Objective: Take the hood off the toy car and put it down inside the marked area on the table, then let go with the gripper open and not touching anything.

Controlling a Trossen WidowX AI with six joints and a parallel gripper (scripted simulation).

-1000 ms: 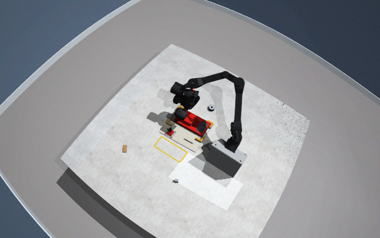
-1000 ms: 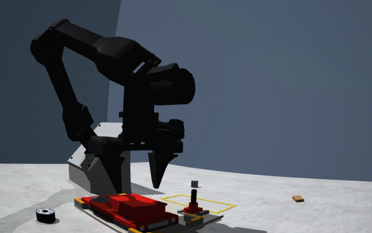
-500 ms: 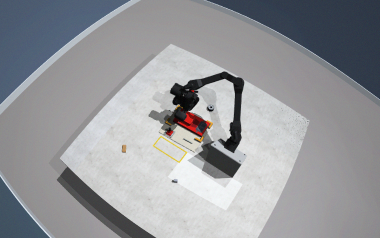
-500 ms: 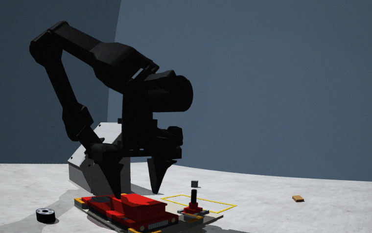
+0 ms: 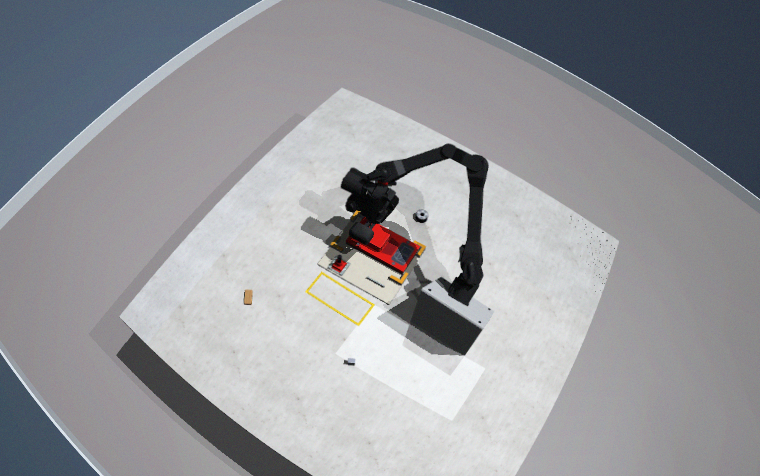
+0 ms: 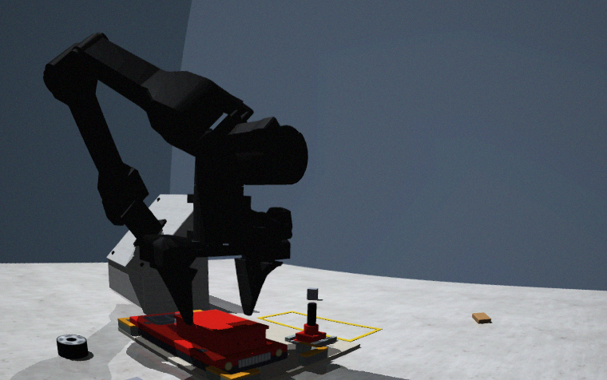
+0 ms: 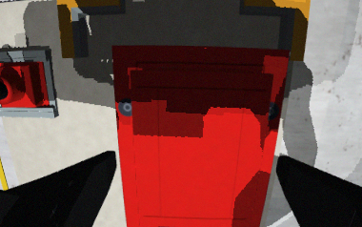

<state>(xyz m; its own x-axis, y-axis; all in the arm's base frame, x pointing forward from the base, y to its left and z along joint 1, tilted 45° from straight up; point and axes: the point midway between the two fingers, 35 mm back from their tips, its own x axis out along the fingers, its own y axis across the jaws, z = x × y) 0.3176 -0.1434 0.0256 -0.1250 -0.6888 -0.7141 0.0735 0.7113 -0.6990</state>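
Note:
The red toy car (image 5: 387,245) (image 6: 207,349) lies on a beige board (image 5: 367,275) (image 7: 81,143). Its hood (image 6: 232,330) (image 7: 195,157) is on the car, at the end away from the arm's base. My gripper (image 5: 361,228) (image 6: 218,318) (image 7: 196,161) is open and empty. It points straight down over the hood, with one black finger on each side of the hood and the tips down near the car's top. The marked area is a yellow outlined rectangle (image 5: 346,289) (image 6: 336,320) on the table just beyond the board, with nothing in it.
A red fixture with a black post (image 5: 339,263) (image 6: 310,322) (image 7: 24,83) stands on the board beside the car. Orange corner brackets (image 7: 67,29) hold the car. A black wheel (image 5: 420,215) (image 6: 71,345), an orange block (image 5: 247,297) (image 6: 481,318) and a small grey cube (image 5: 349,361) lie apart on the table.

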